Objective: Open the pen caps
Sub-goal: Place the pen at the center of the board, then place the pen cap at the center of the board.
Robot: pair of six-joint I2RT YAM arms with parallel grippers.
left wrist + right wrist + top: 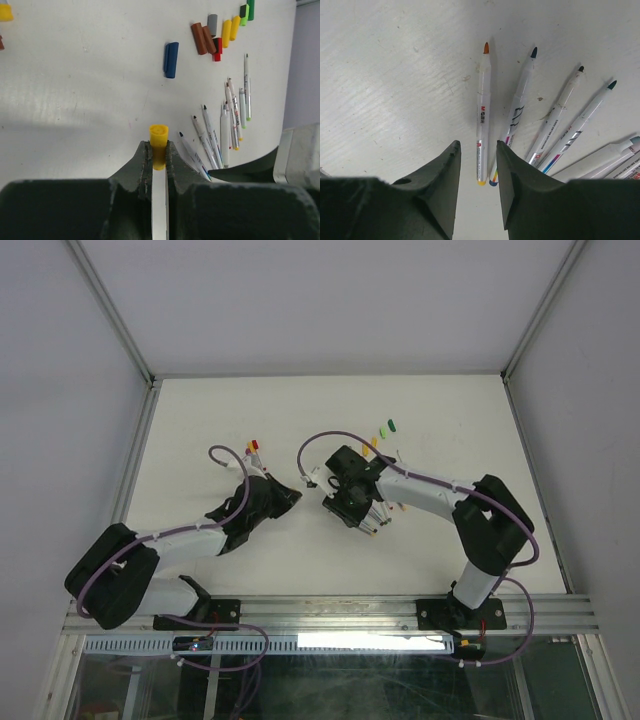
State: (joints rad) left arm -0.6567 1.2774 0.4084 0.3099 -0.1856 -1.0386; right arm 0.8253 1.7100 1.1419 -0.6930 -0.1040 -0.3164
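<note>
I'm looking down on a white table (200,420), scuffed and faintly streaked, boxed in by pale grey walls (300,300) with aluminium posts (115,315) at the corners. Both arms reach toward the middle.

The left gripper (158,148) is clamped on a yellow cap (158,134) — the cap's long axis runs straight out from the fingers, its end pointing away from the wrist.

The right gripper (477,146) has its jaws apart with nothing between them. It hangs over a fan of uncapped pens (550,122) whose tips point away from it. The orange-tipped pen (482,115) carries red lettering I can't read for sure.

Loose caps (220,35) lie in a row at the far right — brown, grey, red, yellow and green, mostly side by side. A blue cap (170,60) lies alone nearby.
</note>
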